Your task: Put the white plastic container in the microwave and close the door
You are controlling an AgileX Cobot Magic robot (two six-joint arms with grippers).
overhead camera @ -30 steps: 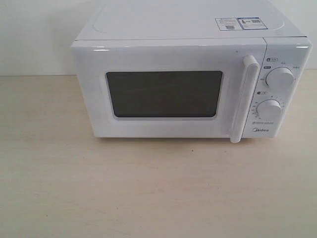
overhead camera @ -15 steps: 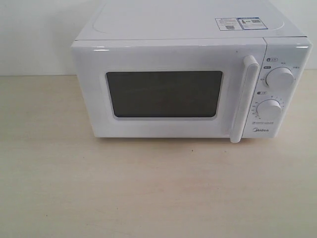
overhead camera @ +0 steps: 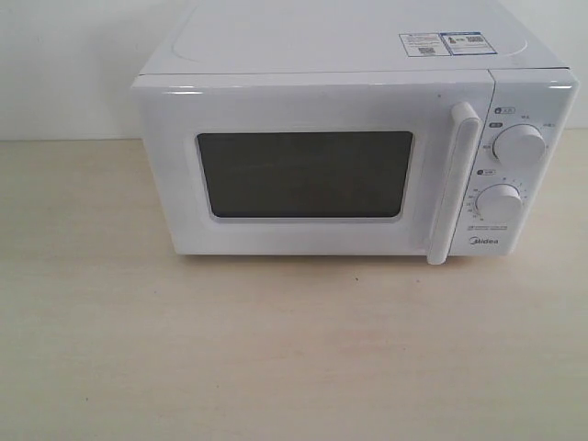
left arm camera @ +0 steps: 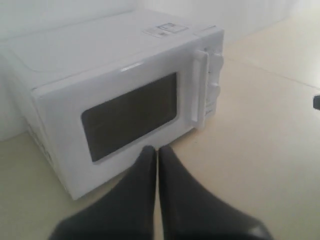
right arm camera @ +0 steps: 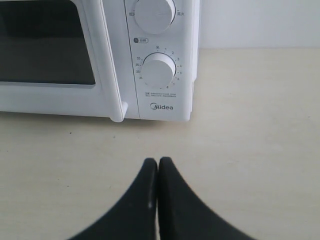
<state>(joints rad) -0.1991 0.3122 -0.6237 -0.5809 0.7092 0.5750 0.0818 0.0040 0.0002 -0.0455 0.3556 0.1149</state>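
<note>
The white Midea microwave point(overhead camera: 349, 156) stands at the back of the pale wooden table. Its door point(overhead camera: 312, 170) is shut, with a dark window and a vertical white bar handle point(overhead camera: 455, 184). Two round knobs point(overhead camera: 517, 145) sit on the right panel. The white plastic container is out of view in every frame. My left gripper point(left arm camera: 157, 150) is shut and empty, off the microwave's point(left arm camera: 115, 95) front left corner. My right gripper point(right arm camera: 158, 161) is shut and empty above the table, in front of the lower knob point(right arm camera: 159, 71). Neither gripper shows in the exterior view.
The pale wooden table point(overhead camera: 294, 358) stretches in front of the microwave. A white wall point(overhead camera: 64, 64) runs behind it. Stickers point(overhead camera: 441, 42) lie on the microwave's top. A small dark object point(left arm camera: 316, 102) shows at the edge of the left wrist view.
</note>
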